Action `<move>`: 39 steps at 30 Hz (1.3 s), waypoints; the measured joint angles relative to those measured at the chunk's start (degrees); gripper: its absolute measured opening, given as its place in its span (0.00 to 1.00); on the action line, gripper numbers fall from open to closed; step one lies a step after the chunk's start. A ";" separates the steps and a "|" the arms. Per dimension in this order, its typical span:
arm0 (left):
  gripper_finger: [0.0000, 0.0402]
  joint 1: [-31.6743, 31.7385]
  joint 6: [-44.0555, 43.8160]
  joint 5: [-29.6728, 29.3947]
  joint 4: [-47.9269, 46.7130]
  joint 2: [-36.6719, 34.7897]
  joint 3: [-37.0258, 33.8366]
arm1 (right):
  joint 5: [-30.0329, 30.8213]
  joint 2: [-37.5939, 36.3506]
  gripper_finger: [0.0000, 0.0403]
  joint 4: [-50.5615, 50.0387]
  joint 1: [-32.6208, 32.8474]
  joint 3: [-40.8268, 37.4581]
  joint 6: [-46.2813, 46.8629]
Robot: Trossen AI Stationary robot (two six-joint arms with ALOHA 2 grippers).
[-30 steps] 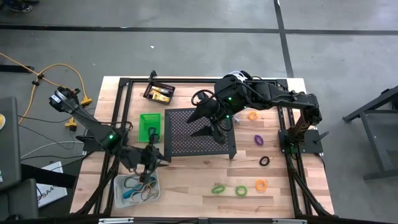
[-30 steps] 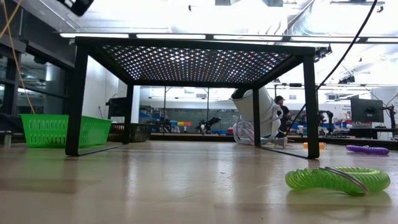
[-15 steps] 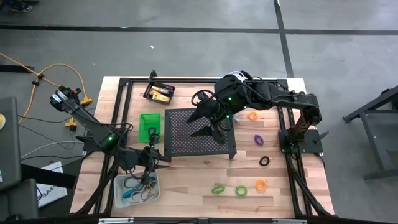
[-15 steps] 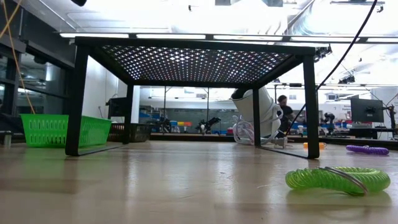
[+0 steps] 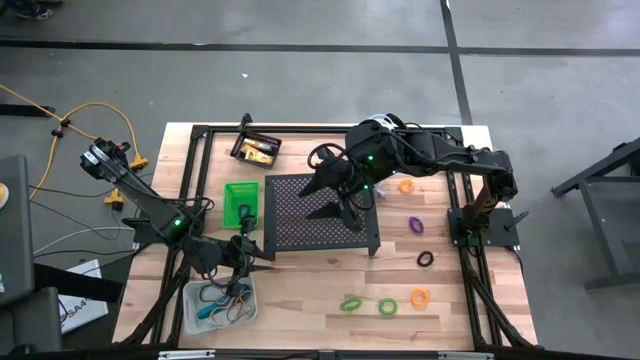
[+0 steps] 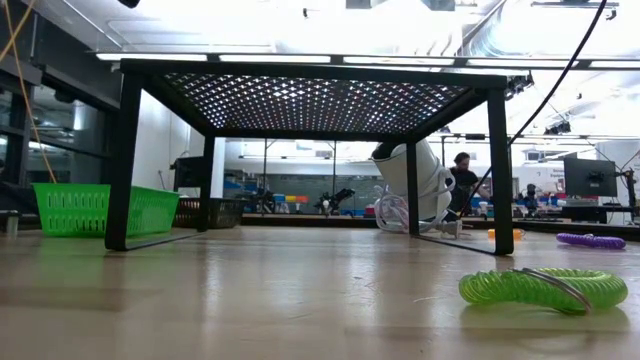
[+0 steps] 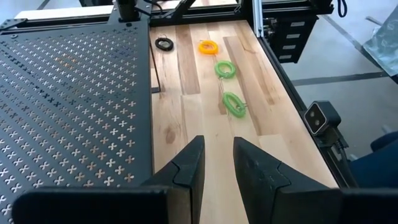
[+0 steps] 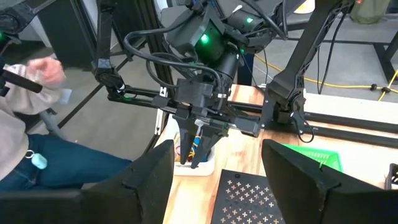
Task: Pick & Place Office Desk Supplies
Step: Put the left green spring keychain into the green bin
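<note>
The left gripper (image 5: 247, 268) hung just above the clear bin (image 5: 221, 304), at the corner of the black perforated stand (image 5: 318, 212) nearest that bin; its fingers stood a little apart, with nothing visible between them. The bin already held several bands. By my judgement a drop had been made and the next pick was due. In front of the stand, to the right of the bin, two green loops (image 7: 225, 68) and an orange loop (image 7: 208, 46) lay loose on the desk (image 5: 310, 285). The right gripper (image 5: 337, 196) waited released above the stand. The next move called for reaching a loop.
</note>
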 joint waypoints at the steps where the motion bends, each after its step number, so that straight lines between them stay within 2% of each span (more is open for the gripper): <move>1: 0.20 0.00 0.00 0.00 0.00 0.00 0.00 | 0.00 0.00 0.57 0.21 0.02 0.00 0.00; 18: 0.20 0.01 -0.13 0.02 0.00 0.00 -0.02 | -0.16 0.00 0.57 0.54 0.02 0.00 0.74; 22: 0.20 0.00 -0.13 0.02 0.00 0.00 -0.02 | -0.30 0.00 0.57 0.49 0.02 0.00 5.59; 27: 0.20 0.00 -0.11 0.02 0.00 0.00 -0.02 | -6.35 -0.02 0.57 -4.17 0.15 0.00 6.27; 29: 0.20 0.02 -0.11 0.02 0.00 0.00 -0.04 | -6.94 -0.02 0.57 -6.73 1.27 -0.01 6.00; 31: 0.20 0.02 -0.11 0.02 0.01 0.00 -0.02 | -4.44 -0.02 0.57 -8.87 3.41 0.00 5.21; 36: 0.20 0.02 -0.09 0.04 0.02 0.00 -0.04 | 7.81 1.70 0.57 -12.54 11.34 0.00 2.93; 39: 0.20 0.02 -0.09 0.04 0.02 -0.02 -0.04 | 11.27 3.67 0.57 -13.29 16.04 -0.06 2.84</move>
